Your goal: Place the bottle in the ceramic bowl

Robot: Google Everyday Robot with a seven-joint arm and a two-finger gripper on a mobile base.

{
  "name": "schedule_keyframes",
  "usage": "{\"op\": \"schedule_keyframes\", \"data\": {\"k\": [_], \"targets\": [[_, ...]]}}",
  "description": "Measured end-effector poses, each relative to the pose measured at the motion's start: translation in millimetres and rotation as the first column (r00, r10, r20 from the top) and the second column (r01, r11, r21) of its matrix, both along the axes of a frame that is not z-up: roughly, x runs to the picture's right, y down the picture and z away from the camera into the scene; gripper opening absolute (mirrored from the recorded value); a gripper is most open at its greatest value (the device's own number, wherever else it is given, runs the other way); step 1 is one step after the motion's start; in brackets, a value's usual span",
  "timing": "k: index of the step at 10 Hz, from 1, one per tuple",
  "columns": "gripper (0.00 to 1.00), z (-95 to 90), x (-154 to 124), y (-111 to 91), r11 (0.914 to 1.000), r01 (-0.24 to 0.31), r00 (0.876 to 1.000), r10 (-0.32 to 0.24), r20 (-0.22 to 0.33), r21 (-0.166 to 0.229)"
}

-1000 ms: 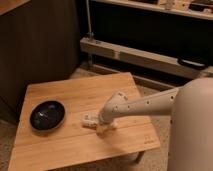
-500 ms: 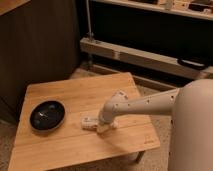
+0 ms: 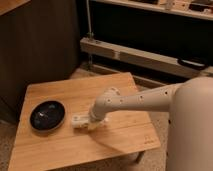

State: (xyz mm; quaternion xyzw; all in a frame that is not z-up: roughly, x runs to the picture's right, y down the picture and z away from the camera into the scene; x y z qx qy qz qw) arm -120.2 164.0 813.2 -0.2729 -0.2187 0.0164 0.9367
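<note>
The ceramic bowl (image 3: 47, 115) is round, shallow and glossy black, and sits on the left part of the wooden table (image 3: 120, 135). The bottle (image 3: 79, 120) is small and whitish and is on its side low over the table, a short way right of the bowl. My gripper (image 3: 89, 121) is at the end of the white arm, low over the table, at the bottle's right end. The bottle sits apart from the bowl, not inside it.
The table is small and low, with edges close on all sides. A dark wall panel stands behind it on the left. A metal shelf rail (image 3: 140, 57) runs along the back right. My white arm (image 3: 150, 100) crosses the table's right side.
The arm and gripper have shifted slightly left toward the bowl with the bottle. The bowl has not moved.
</note>
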Motion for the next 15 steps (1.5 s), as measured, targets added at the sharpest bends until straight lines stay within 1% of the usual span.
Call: {"op": "schedule_keyframes", "data": {"k": [1, 2, 4, 5, 6, 7, 8, 9, 10, 11, 12, 13, 14, 15], "targets": [[0.0, -6.5, -26.9, -9.9, 0.9997, 0.024, 0.999, -0.024, 0.029, 0.01], [0.0, -10.4, -46.2, -16.8, 0.999, 0.041, 0.998, -0.042, 0.048, 0.017], [0.0, -23.1, -104.2, -35.0, 0.9943, 0.099, 0.989, -0.103, 0.103, 0.039], [0.0, -31.3, -126.1, -38.5, 0.9906, 0.127, 0.984, -0.132, 0.123, 0.052], [0.0, -42.6, -150.0, -39.8, 0.9846, 0.161, 0.975, -0.169, 0.144, 0.068], [0.0, -53.5, -176.3, -39.2, 0.9762, 0.201, 0.964, -0.212, 0.163, 0.083], [0.02, -60.1, -196.7, -37.4, 0.9683, 0.235, 0.952, -0.247, 0.18, 0.085], [0.09, -61.8, -211.5, -35.2, 0.9622, 0.264, 0.942, -0.272, 0.197, 0.068], [0.21, -59.9, -218.9, -33.4, 0.9616, 0.272, 0.94, -0.273, 0.205, 0.036], [0.31, -55.2, -218.6, -32.0, 0.9625, 0.271, 0.942, -0.268, 0.202, 0.014], [0.39, -48.5, -214.7, -32.6, 0.9631, 0.269, 0.945, -0.265, 0.191, 0.003], [0.51, -39.0, -208.4, -33.7, 0.9635, 0.268, 0.949, -0.262, 0.173, -0.009], [0.61, -32.3, -202.9, -33.8, 0.9649, 0.262, 0.953, -0.256, 0.162, -0.018], [0.69, -27.0, -196.3, -34.7, 0.9675, 0.251, 0.957, -0.245, 0.154, -0.027]]}}
